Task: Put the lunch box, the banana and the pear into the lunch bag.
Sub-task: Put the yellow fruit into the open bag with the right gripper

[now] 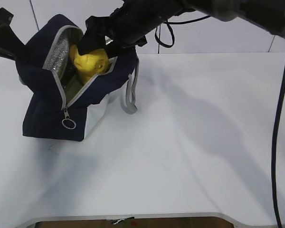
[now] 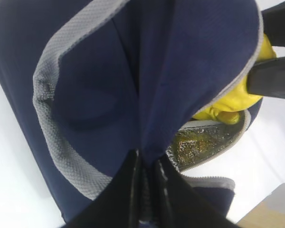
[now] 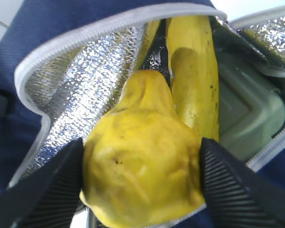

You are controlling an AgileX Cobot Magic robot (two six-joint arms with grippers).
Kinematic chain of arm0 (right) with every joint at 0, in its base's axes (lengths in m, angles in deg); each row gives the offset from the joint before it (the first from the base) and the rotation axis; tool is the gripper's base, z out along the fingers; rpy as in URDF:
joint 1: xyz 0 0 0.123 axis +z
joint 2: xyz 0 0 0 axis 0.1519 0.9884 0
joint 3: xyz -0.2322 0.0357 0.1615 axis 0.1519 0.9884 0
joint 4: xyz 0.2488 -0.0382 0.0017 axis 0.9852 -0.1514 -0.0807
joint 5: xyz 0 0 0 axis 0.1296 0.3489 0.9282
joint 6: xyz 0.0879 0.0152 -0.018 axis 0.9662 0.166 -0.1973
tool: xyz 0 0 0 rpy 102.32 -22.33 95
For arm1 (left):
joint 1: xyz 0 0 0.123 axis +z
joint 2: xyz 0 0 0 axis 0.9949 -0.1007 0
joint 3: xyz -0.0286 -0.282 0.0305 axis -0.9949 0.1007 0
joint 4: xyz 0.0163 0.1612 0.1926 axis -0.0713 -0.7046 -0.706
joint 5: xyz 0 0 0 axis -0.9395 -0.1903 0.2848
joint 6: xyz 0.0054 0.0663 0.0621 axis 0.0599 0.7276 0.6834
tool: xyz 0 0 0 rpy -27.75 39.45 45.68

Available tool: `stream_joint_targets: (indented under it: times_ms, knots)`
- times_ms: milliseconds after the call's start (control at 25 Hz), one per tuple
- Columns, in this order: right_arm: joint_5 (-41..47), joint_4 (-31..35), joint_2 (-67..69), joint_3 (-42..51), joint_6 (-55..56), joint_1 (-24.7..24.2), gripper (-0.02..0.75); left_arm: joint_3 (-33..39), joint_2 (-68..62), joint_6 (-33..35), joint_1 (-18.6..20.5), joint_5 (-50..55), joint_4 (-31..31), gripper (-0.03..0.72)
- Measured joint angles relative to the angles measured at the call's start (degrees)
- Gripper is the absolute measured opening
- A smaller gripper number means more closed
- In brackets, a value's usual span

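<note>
My right gripper [image 3: 142, 175] clasped the lumpy yellow pear [image 3: 142, 171] over the open navy fabric lunch bag [image 1: 47, 114]; my left gripper [image 2: 145, 190] pinched its flap.

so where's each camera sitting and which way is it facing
Exterior: front, slanting down at the table; both arms show.
Left wrist: against the lunch bag outside; left gripper pinches the fabric.
Right wrist: looks into the bag at the banana and lunch box; right gripper straddles the pear.
All share bag and pear.
</note>
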Motion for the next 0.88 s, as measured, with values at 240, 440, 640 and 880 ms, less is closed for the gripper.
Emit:
stream_joint_targets:
  times_ms: [240, 440, 640, 880]
  knots:
    - [-0.7, 0.47, 0.1, -0.11, -0.28, 0.0, 0.611, 0.0, 0.0, 0.0, 0.0, 0.0, 0.02, 0.02]
    - [0.1, 0.81, 0.1, -0.23, -0.41, 0.0, 0.61, 0.0, 0.0, 0.0, 0.0, 0.0, 0.12, 0.02]
    - [6.19, -1.24, 0.1, -4.29, -0.18, -0.71, 0.602, 0.0, 0.0, 0.0, 0.0, 0.0, 0.12, 0.02]
    - [12.04, -17.28, 0.1, -10.84, 8.98, -2.46, 0.597, 0.0, 0.0, 0.0, 0.0, 0.04, 0.12, 0.02]
